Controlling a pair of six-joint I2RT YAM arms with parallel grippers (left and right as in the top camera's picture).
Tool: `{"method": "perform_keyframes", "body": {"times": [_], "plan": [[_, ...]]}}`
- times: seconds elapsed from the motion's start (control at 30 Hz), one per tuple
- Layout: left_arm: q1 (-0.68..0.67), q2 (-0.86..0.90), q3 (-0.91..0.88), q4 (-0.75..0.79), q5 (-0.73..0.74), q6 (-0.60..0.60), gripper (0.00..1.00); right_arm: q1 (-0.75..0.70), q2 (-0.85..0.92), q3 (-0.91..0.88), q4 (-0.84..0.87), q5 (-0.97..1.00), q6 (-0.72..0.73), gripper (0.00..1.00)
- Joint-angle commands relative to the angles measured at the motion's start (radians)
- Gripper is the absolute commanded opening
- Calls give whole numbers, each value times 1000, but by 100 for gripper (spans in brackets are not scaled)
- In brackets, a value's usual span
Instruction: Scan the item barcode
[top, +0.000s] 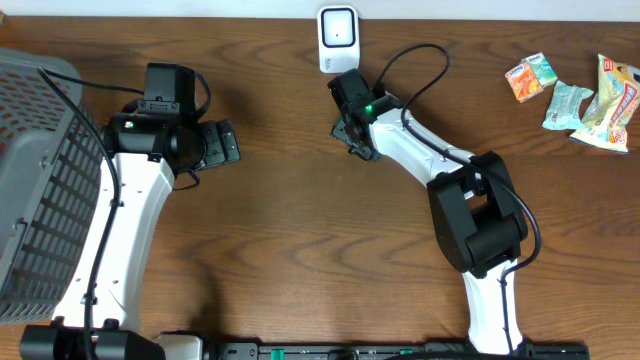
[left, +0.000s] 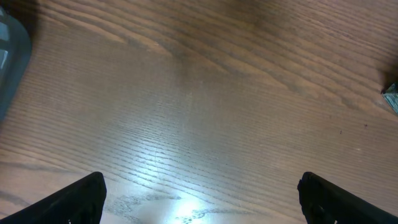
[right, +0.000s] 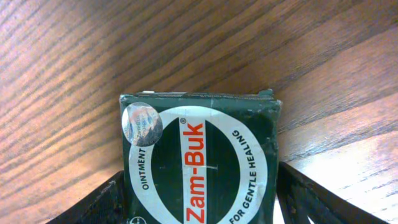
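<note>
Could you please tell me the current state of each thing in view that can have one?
Left tool: open, holding nothing.
Right tool: jaws on either side of the Zam-Buk box; a firm grip cannot be confirmed.
Zam-Buk box: between the jaws, printed face towards the wrist camera, no barcode visible.
Scanner: at the table's far edge, just beyond the right tool.
Basket: at the left edge, untouched.
Snack packets: lying loose, far right.

On the dark green box (right: 245, 134) in your right wrist view you can read "Zam-Buk" in red, ringed by "OINTMENT" and "FOR GENTLE HEALING" on a white band. The print on its round silver sticker (right: 142, 124) and on the snack packets (top: 566, 106) overhead is too small to read.
</note>
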Motion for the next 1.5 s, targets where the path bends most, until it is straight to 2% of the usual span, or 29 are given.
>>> {"method": "perform_keyframes", "body": {"times": [0.0, 0.07, 0.13, 0.23, 0.27, 0.3, 0.37, 0.4, 0.43, 0.47, 0.53, 0.73, 0.83, 0.87, 0.97, 1.23, 1.47], "plan": [[0, 5, 4, -2, -13, 5, 98, -7, -18, -16, -15, -14, -215, 68], [0, 5, 4, -2, -13, 5, 98, -13, -48, -16, -11, -19, -356, 64], [0, 5, 4, -2, -13, 5, 98, -23, -97, -16, -12, -53, -616, 64], [0, 5, 4, -2, -13, 5, 98, -25, -136, -16, -46, -116, -902, 67], [0, 5, 4, -2, -13, 5, 98, -25, -155, -16, -80, -110, -1040, 68], [0, 5, 4, -2, -13, 5, 98, -28, -160, -16, -90, -110, -1083, 69], [0, 5, 4, -2, -13, 5, 98, -40, -171, -16, -113, -110, -1178, 75], [0, 5, 4, -2, -13, 5, 98, -50, -171, -16, -117, -110, -1210, 88], [0, 5, 4, -2, -13, 5, 98, -56, -171, -16, -114, -111, -1202, 99], [0, 5, 4, -2, -13, 5, 98, -62, -171, -16, -110, -115, -1178, 99], [0, 5, 4, -2, -13, 5, 98, -80, -169, -16, -102, -124, -1036, 99], [0, 5, 4, -2, -13, 5, 98, -98, -167, -21, -74, -129, -522, 99], [0, 5, 4, -2, -13, 5, 98, -93, -163, -21, -60, -129, -385, 98], [0, 5, 4, -2, -13, 5, 98, -89, -158, -21, -52, -129, -342, 95], [0, 5, 4, -2, -13, 5, 98, -77, -139, -21, -31, -127, -318, 93], [0, 5, 4, -2, -13, 5, 98, -67, -46, -21, -29, -81, -317, 96], [0, 5, 4, -2, -13, 5, 98, -54, -4, -21, -31, -80, -318, 89]]}}
